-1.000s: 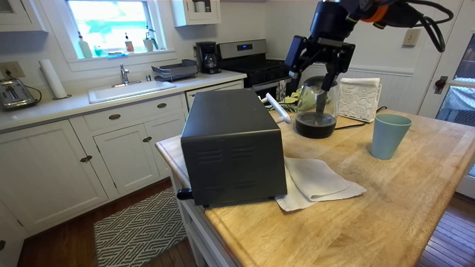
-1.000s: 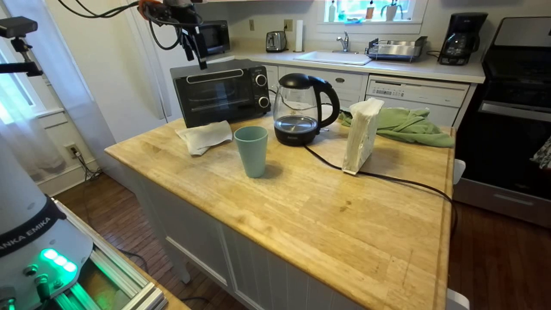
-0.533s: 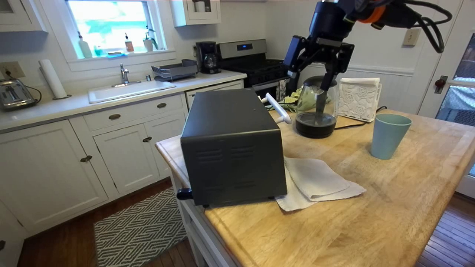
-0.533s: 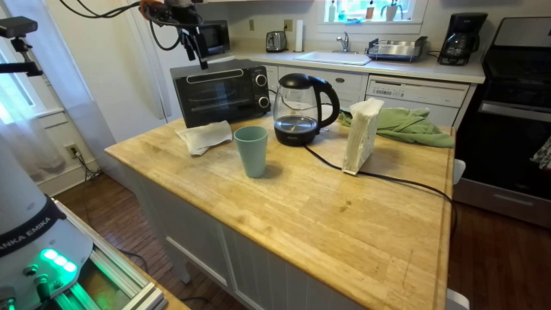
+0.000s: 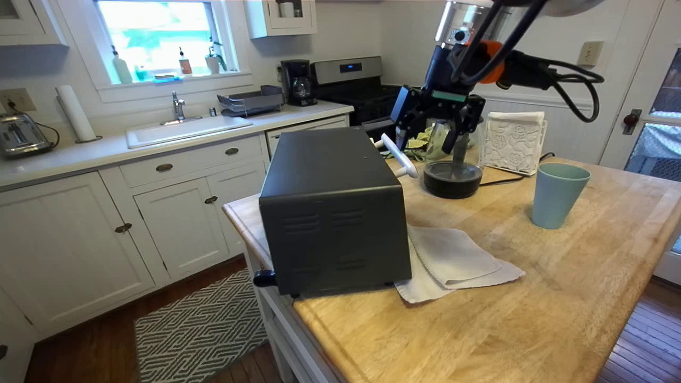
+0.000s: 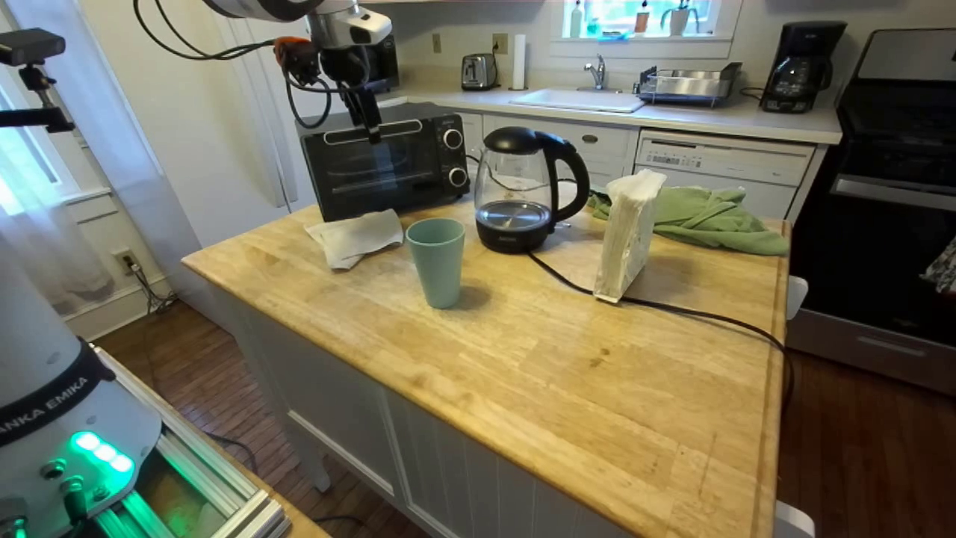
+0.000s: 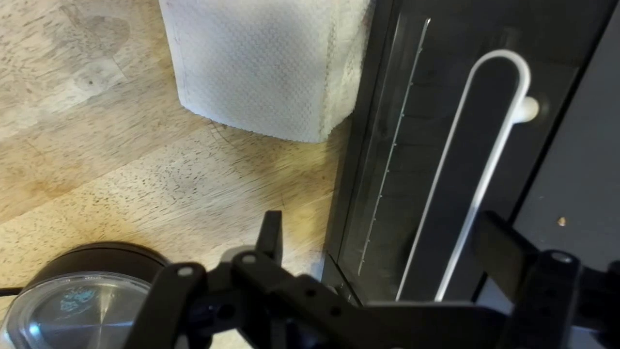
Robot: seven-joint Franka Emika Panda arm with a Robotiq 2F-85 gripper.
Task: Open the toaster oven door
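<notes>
The dark grey toaster oven (image 5: 330,159) stands at the table's edge and shows in both exterior views. Its glass toaster oven door (image 6: 351,175) is upright and closed. The pale bar handle (image 5: 398,154) sticks out near the door's top; in the wrist view the handle (image 7: 494,150) runs up from between the jaws. My gripper (image 5: 424,148) is open and empty, pointing down at the handle. In the wrist view, one finger of the gripper (image 7: 380,223) is over the oven-body side of the handle, the other over the table side. Contact with the handle cannot be told.
A glass kettle (image 6: 515,190) with a black base stands close to the gripper. A white cloth (image 5: 457,258) lies in front of the oven. A green cup (image 5: 558,197), a napkin holder (image 5: 513,143) and a green towel (image 6: 709,224) are on the wooden table (image 6: 560,388).
My gripper has moved down and closer to the oven's handle, from above the kettle's level to about handle height. It has stayed open. The door has not moved.
</notes>
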